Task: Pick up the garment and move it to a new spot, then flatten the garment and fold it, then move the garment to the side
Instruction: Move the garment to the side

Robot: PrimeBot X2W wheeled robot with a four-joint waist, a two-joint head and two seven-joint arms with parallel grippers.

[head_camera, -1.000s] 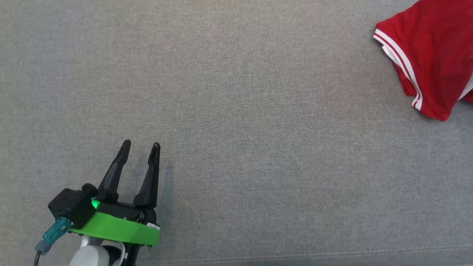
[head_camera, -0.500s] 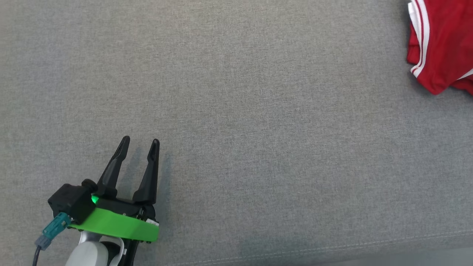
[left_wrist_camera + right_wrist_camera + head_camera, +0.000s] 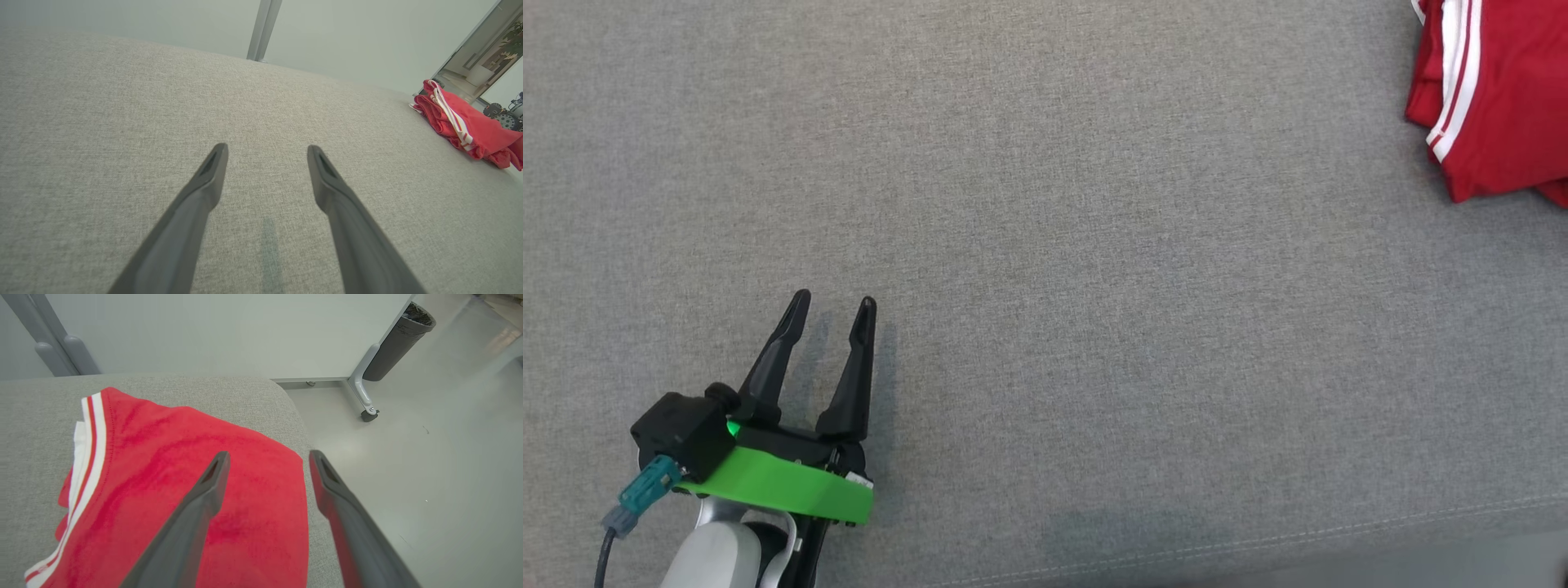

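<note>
Placement looks finished: your right end effector (image 3: 268, 454) hangs open and empty over the folded red shirt (image 3: 163, 457); left end effector (image 3: 836, 299) likewise open and empty, but over bare cushion. Next, withdraw.

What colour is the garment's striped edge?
White with a thin red line, on the red garment; clearest in the right wrist view.

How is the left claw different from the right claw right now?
The left claw hovers over bare grey cushion; the right claw is over the red garment. The right claw is at the cushion's edge, next to the floor; the left claw has cushion all around. Both are open, holding nothing.
</note>
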